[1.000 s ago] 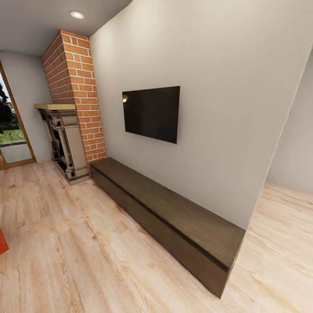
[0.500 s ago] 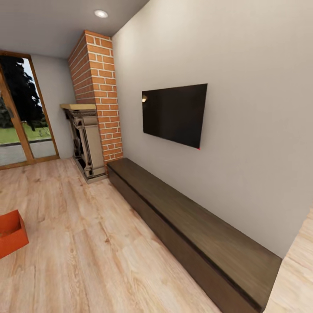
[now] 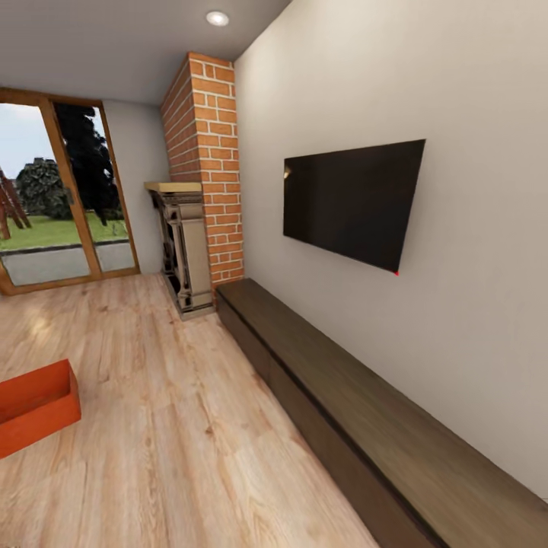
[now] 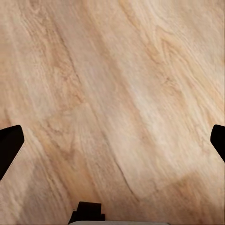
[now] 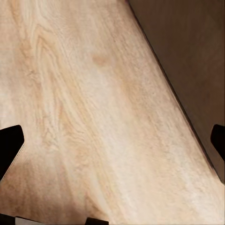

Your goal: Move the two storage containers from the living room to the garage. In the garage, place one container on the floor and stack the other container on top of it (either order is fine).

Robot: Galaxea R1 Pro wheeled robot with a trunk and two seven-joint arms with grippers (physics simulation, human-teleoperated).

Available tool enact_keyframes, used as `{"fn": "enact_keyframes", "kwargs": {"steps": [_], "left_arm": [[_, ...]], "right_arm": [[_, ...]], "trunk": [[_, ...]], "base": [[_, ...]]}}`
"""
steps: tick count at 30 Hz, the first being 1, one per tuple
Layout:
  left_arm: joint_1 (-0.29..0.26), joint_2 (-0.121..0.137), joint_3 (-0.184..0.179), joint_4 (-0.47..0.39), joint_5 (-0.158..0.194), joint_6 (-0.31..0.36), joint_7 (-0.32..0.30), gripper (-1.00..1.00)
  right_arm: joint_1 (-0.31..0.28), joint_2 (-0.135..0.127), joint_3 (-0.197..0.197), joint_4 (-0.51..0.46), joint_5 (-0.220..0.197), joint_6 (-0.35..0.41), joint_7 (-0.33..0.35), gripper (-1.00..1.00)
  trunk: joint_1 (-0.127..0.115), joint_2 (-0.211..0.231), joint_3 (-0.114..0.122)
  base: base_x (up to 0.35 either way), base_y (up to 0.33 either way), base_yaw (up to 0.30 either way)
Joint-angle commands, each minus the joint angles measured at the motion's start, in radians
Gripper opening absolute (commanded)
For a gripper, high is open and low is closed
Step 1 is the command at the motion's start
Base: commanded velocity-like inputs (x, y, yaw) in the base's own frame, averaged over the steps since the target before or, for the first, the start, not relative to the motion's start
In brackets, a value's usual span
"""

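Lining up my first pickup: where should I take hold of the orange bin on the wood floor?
Probably by its rim. The orange bin sits upright with its top open, so a claw could come down from above and pinch one thin wall. The near long wall faces the robot. Its left end is cut off by the head view, so check that side first.

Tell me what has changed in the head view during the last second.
The camera turned left: the TV, fireplace and bench all slid right in the picture, and the glass door came further into view. An orange container, barely visible before, now shows on the wood floor. Nothing itself appears to have moved.
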Motion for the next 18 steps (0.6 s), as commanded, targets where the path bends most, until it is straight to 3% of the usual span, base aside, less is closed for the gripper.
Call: {"fn": "enact_keyframes", "kwargs": {"steps": [1, 18], "left_arm": [[-0.001, 0.000, 0.009, 0.001, -0.001, -0.002, -0.009, 1.00], [-0.001, 0.000, 0.009, 0.001, -0.001, -0.002, -0.009, 1.00]], "right_arm": [[0.000, 0.000, -0.007, -0.002, 0.009, -0.002, 0.003, 1.00], [0.000, 0.000, -0.007, -0.001, 0.009, -0.002, 0.003, 1.00]], "trunk": [[0.001, 0.000, -0.001], [0.001, 0.000, -0.001]], "base": [[0.324, 0.000, 0.256], [0.324, 0.000, 0.257]]}}
